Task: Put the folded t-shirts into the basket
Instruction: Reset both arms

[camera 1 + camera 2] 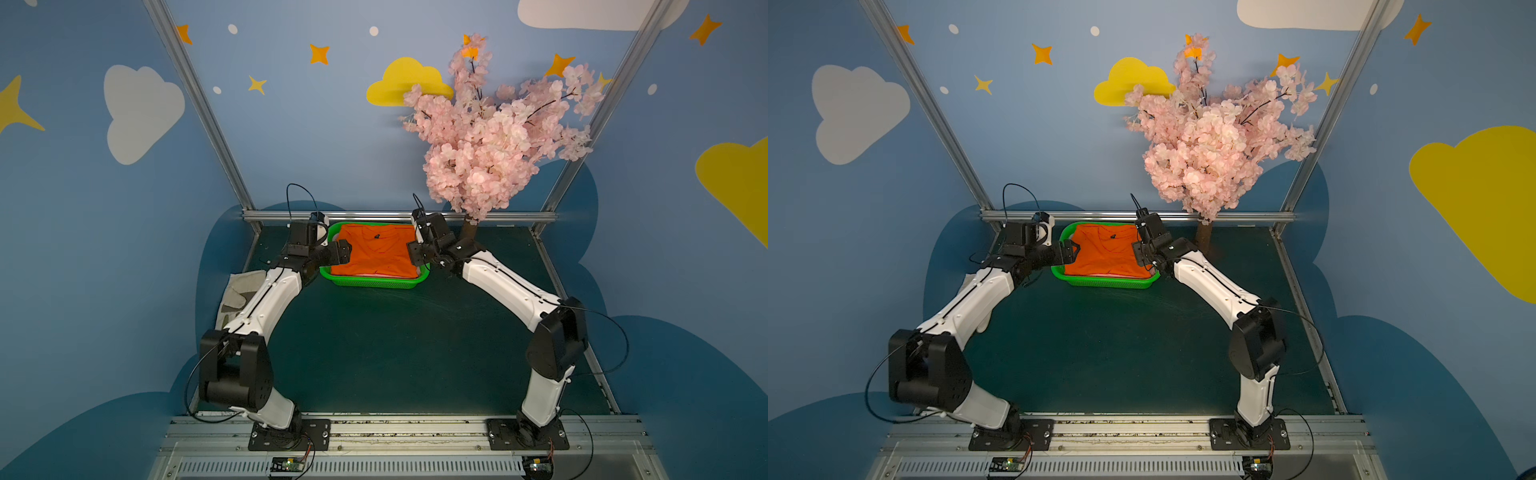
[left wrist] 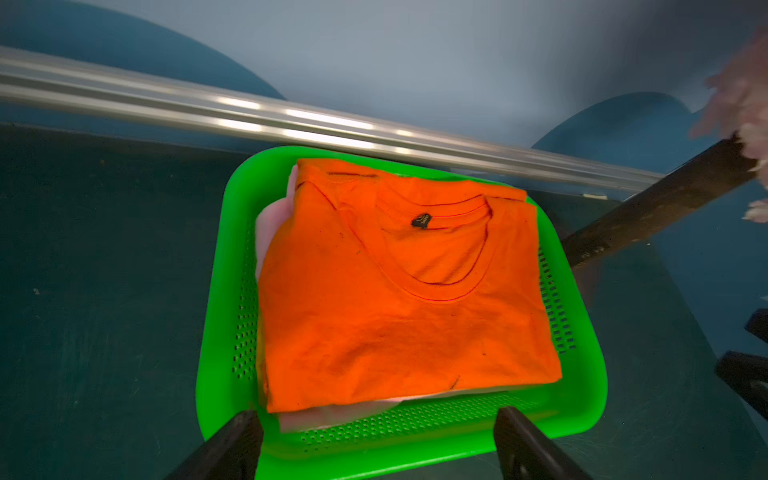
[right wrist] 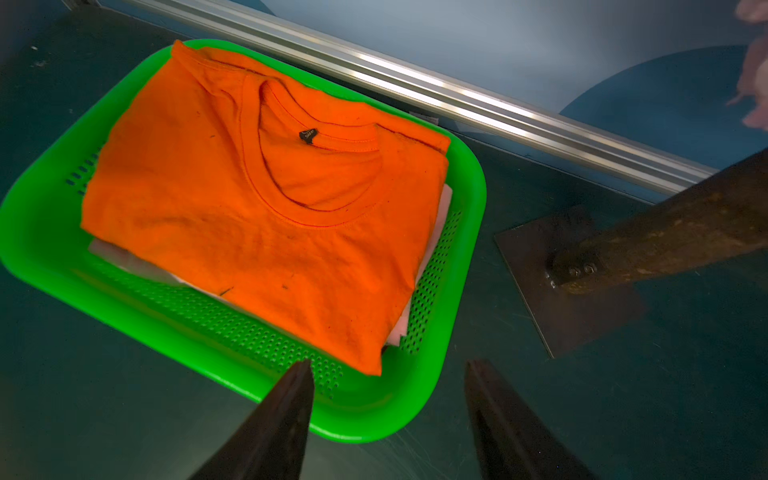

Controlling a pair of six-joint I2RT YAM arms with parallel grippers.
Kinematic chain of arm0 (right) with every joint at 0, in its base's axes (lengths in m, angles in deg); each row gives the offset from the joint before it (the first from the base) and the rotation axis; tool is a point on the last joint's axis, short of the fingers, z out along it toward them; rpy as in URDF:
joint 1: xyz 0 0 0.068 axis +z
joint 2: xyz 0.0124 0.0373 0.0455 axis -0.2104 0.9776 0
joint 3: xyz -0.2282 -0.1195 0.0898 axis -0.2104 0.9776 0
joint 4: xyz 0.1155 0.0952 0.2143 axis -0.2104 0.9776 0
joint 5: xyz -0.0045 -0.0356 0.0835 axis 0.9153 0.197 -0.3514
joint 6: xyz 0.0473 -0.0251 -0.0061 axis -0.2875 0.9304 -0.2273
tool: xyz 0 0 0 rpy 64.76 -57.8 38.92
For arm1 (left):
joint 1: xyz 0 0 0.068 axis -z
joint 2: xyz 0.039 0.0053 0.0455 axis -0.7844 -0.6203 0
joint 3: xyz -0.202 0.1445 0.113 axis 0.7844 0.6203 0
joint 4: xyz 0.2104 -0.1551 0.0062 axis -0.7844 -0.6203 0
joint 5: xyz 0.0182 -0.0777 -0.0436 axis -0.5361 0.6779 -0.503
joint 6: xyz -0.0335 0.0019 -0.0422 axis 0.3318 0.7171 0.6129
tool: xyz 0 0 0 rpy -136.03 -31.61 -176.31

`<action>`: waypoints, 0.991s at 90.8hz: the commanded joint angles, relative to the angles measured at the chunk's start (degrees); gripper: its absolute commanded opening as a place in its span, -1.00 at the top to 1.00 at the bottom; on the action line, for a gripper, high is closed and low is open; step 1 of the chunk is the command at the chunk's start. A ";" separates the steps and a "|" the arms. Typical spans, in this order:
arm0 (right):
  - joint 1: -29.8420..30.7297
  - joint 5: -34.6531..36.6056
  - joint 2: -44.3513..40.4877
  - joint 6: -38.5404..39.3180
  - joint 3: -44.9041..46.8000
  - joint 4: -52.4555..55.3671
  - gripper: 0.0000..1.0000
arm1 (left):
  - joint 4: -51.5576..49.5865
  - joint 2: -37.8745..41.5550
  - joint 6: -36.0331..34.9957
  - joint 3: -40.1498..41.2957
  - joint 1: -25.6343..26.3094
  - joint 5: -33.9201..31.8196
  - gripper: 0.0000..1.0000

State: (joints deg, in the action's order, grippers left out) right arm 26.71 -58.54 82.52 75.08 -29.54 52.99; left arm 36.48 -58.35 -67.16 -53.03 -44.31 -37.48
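The green basket (image 1: pixel 374 284) (image 1: pixel 1106 283) stands at the back of the table. A folded orange t-shirt (image 1: pixel 376 255) (image 1: pixel 1106 257) (image 2: pixel 395 299) (image 3: pixel 257 199) lies on top inside it. A light pink t-shirt (image 2: pixel 270 216) (image 3: pixel 124 257) peeks out from under it; any others are hidden. My left gripper (image 1: pixel 345 252) (image 2: pixel 377 413) hovers open over the basket's left rim (image 2: pixel 216 291), holding nothing. At the right rim (image 3: pixel 469 187), my right gripper (image 1: pixel 415 254) (image 3: pixel 390 363) also stands open and empty.
A beige-and-grey glove (image 1: pixel 241 291) lies under the left arm at the table's left edge. The pink blossom tree (image 1: pixel 490 137) has its trunk (image 1: pixel 469 230) on a dark base plate (image 3: pixel 540 257) just right of the basket. An aluminium rail (image 1: pixel 399 216) runs behind.
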 commanded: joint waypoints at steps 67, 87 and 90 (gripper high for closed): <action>-21.54 21.81 -41.97 -7.47 54.61 -18.42 -0.96 | 33.92 31.33 -7.36 48.00 -4.65 -26.39 -1.00; -26.58 21.01 -36.42 -4.01 59.43 -28.29 -0.95 | 42.05 22.07 -12.84 48.25 -4.96 -20.22 -1.00; -26.87 20.46 -35.59 -3.45 59.99 -29.95 -0.95 | 42.41 20.81 -13.20 47.96 -4.98 -19.32 -1.00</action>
State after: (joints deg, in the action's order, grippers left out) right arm 0.76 -38.04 44.22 69.62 28.95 32.29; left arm 72.98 -34.35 -76.82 -4.42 -49.05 -60.21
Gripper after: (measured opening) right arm 0.978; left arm 0.998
